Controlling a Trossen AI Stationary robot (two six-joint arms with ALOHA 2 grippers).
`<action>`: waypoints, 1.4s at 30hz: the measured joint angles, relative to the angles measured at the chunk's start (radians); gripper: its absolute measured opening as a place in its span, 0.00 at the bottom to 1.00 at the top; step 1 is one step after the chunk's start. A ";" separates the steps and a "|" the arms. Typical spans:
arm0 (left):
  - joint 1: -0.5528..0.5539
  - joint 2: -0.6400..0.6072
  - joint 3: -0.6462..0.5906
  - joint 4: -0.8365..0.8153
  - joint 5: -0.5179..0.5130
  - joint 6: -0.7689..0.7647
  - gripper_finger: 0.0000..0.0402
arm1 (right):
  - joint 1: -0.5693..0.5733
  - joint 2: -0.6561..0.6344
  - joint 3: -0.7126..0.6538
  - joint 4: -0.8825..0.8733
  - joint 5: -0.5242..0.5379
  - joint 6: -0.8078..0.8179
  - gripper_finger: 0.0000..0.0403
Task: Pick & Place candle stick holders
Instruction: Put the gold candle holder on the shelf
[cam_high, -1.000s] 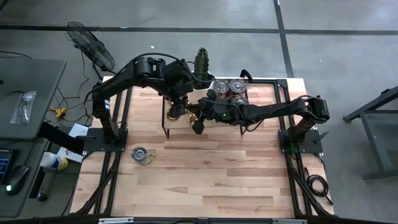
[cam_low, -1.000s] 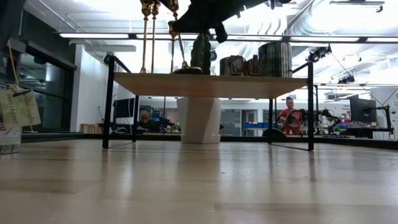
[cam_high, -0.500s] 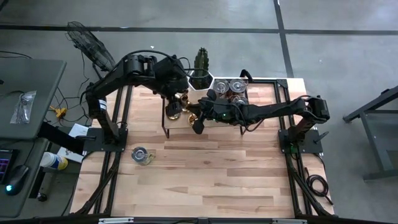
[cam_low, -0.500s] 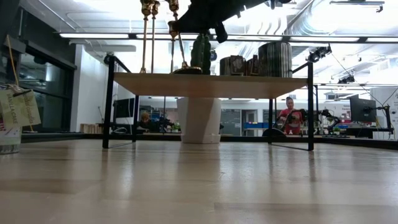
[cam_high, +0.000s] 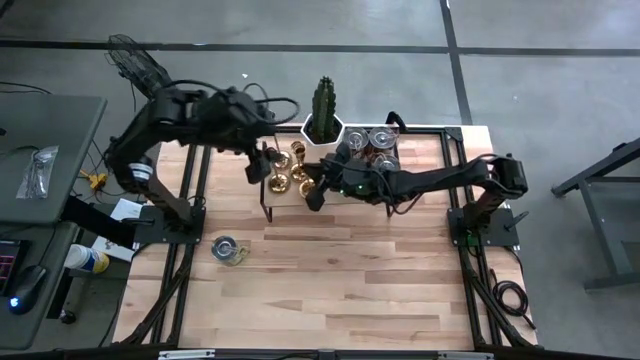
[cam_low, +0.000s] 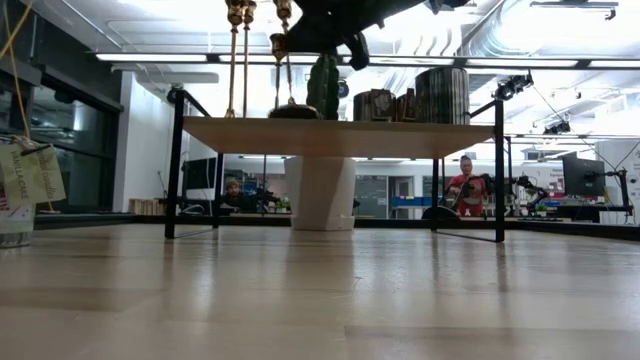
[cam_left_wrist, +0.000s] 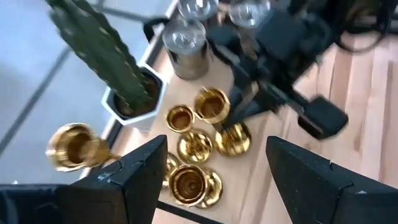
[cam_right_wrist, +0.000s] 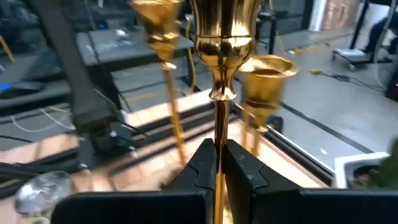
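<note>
The right gripper's (cam_right_wrist: 217, 163) fingers (cam_right_wrist: 198, 168) pinch the thin stem of a tall gold candle stick holder (cam_right_wrist: 219, 37) on the raised shelf (cam_high: 285, 198), among the other holders (cam_left_wrist: 189, 149). The left gripper's (cam_left_wrist: 214, 177) fingers (cam_left_wrist: 140, 171) are spread wide and empty above the shelf, beside the cactus (cam_high: 323, 100).

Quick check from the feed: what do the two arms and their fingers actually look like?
Both the left arm and right arm are matte black jointed links with thin black cables looped alongside. The left gripper's fingers are broad black angular wedges; the right gripper's fingers are black too.
</note>
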 joint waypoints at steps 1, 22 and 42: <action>-0.010 -0.011 0.000 0.010 -0.018 -0.007 0.67 | 0.005 0.006 0.000 0.019 -0.002 -0.002 0.01; -0.056 -0.060 0.000 0.042 -0.077 -0.059 0.67 | 0.066 0.040 0.000 0.069 0.176 0.002 0.01; -0.056 -0.059 0.000 0.042 -0.076 -0.059 0.67 | -0.021 0.041 0.000 0.075 0.106 0.007 0.01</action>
